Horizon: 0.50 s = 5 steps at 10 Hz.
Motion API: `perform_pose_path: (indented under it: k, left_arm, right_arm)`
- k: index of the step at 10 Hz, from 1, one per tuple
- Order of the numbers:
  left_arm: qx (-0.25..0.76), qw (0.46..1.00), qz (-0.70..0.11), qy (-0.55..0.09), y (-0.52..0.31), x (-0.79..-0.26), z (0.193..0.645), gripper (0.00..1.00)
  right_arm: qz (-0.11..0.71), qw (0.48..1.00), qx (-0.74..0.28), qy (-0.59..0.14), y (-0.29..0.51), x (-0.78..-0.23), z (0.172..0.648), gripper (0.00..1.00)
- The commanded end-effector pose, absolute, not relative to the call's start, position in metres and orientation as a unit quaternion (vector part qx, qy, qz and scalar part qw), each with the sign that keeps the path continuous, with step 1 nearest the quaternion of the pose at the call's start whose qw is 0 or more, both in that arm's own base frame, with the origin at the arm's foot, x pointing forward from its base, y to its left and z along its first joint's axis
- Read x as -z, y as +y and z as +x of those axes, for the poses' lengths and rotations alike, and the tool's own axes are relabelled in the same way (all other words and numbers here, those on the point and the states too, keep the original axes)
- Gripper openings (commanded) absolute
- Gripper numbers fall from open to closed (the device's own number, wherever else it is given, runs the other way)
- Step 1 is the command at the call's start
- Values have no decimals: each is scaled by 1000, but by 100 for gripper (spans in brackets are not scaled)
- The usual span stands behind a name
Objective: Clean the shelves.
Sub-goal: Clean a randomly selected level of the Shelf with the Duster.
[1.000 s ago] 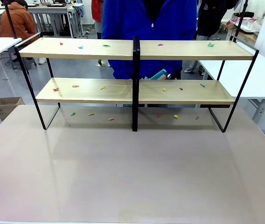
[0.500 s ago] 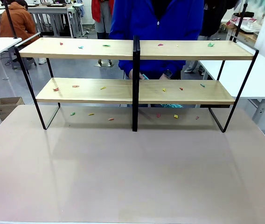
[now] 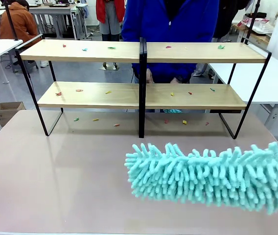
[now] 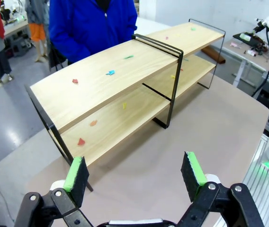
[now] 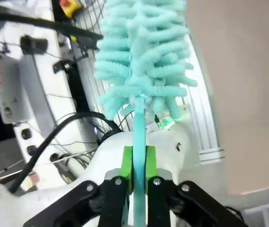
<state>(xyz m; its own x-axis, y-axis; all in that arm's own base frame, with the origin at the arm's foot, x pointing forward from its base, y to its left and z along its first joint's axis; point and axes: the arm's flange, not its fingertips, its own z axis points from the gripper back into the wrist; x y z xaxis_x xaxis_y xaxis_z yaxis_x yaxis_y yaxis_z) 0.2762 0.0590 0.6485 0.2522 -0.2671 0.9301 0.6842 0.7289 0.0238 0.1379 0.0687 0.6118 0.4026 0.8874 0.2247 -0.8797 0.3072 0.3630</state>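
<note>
- The right fingers (image 5: 127, 160) are clamped on the thin handle (image 5: 138, 124) of a fluffy teal duster (image 3: 212, 176). Its head sticks out straight past the fingertips.
- The left fingers (image 4: 76, 171) are wide apart and hold nothing.
- The shelves (image 3: 80, 50) stand ahead of the left fingers and a little below them, both wooden boards in plain sight. Seen from the front, they sit well beyond the duster's tip, across a stretch of bare desk (image 3: 56, 186).
- Step in hand, as I judge it: the tool is gripped but wiping has not begun. The head hangs over the desk and is apart from either board.
- Small coloured scraps (image 3: 111, 48) dot both boards and the desk under the lower one.
- The next move calls for carrying the head forward and up to a board, laying it flat and sweeping along the length.
- In the way: the black middle post (image 3: 141, 88) splits each board in two, so a sweep must stop there or go round it. The gap between the boards looks tight for so bulky a head.
- A person in a blue jacket (image 3: 168, 19) stands close behind the shelves, hands near the post. Scraps pushed off the back would fall towards them.
</note>
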Motion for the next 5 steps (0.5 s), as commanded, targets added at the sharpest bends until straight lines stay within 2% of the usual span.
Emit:
perform_pose_path:
  k: [1,3,4,5]
  left_arm:
    - [310,765,-199,-528,59,-649,277,100]
    - [310,765,-199,-528,59,-649,277,100]
    - [310,765,-199,-528,59,-649,277,100]
    - [310,765,-199,-528,59,-649,277,100]
  right_arm:
    - [227,808,-543,8,63,-612,141,12]
    - [142,828,-537,77,124,-593,159,12]
    - [128,841,-520,81,159,-579,179,12]
    - [139,850,-506,55,187,-570,200,12]
